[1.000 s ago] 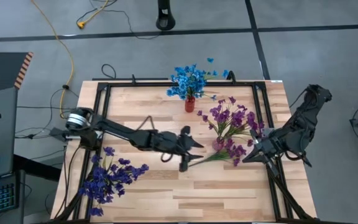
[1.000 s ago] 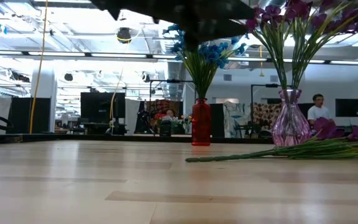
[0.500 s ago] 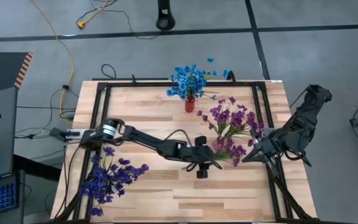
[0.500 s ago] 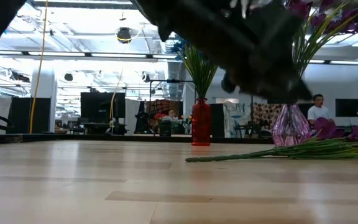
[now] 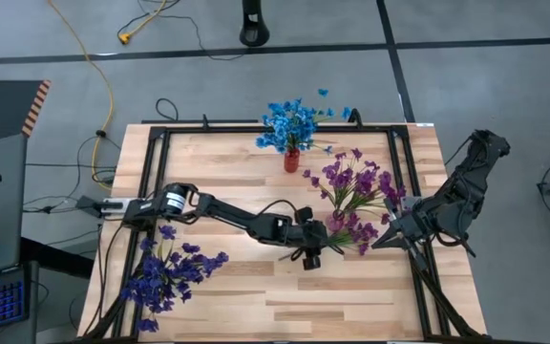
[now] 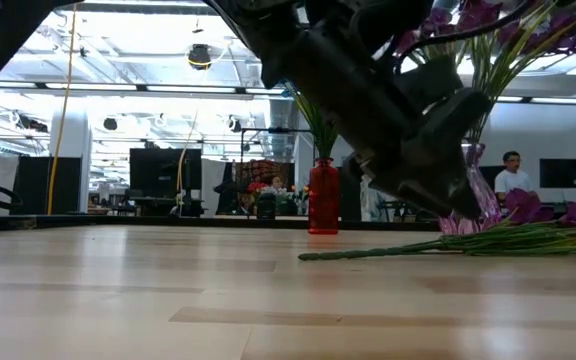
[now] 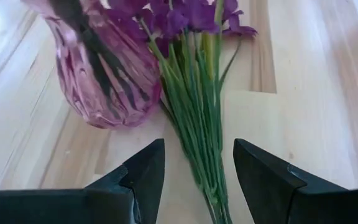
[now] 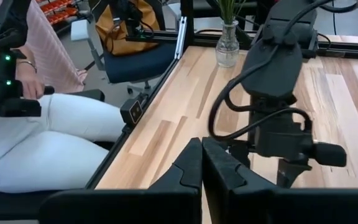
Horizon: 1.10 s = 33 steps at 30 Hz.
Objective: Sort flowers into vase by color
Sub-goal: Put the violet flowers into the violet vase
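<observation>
Indigo-violet flowers point(image 5: 168, 275) stand in a clear glass vase at the table's point(image 5: 351, 296) near-left corner, same spot as a second ago. Blue flowers point(image 5: 291, 124) stand in the red vase point(image 5: 292, 160) at the far middle, unchanged. My left gripper point(image 5: 315, 250) has moved right and in over the last second: it was short of the stems, now it sits low at the stem end of the loose magenta flowers point(image 7: 194, 118) lying on the table just beside the pink glass vase point(image 7: 101, 74). Its jaws stand wide with the stems between the fingers point(image 7: 143, 171), not clamped yet. More magenta flowers point(image 5: 356, 182) already stand in that vase. My right gripper point(image 5: 387, 237) has not moved: parked at the table's right edge, fingers point(image 8: 194, 165) pressed together, holding nothing.
</observation>
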Motion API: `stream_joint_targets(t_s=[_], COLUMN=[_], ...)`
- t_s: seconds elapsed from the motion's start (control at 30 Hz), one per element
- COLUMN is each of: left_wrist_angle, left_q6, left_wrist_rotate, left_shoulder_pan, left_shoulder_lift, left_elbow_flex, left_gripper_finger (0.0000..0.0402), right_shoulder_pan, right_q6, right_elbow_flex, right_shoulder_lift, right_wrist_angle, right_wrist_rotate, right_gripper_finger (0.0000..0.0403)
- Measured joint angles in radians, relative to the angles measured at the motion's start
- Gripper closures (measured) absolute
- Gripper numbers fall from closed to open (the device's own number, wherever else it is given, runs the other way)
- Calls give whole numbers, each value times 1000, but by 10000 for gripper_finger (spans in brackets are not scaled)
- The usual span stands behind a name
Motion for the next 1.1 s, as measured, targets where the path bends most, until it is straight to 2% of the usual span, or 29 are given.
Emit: stream_joint_targets(t_s=[0.43, 0.6, 0.73, 1.0, 1.1], left_wrist_angle=[26, -4, -3, -22, -30], left_q6=[-103, -115, -112, -114, -112], left_wrist_rotate=[59, 50, 42, 25, 26], left_shoulder_pan=[8, 9, 9, 10, 10], left_shoulder_lift=[62, 63, 63, 63, 64], left_elbow_flex=[1, 3, 2, 9, 21], left_gripper_finger=[223, 229, 265, 384, 393], right_shoulder_pan=[0, 0, 0, 0, 0], right_q6=[0, 0, 0, 19, 19], right_elbow_flex=[0, 0, 0, 0, 0], right_shoulder_lift=[0, 3, 6, 6, 6], right_wrist_angle=[-23, -22, -22, -21, -19], right_wrist_rotate=[-2, -2, -2, -2, -2], right_gripper_finger=[371, 371, 371, 371, 371])
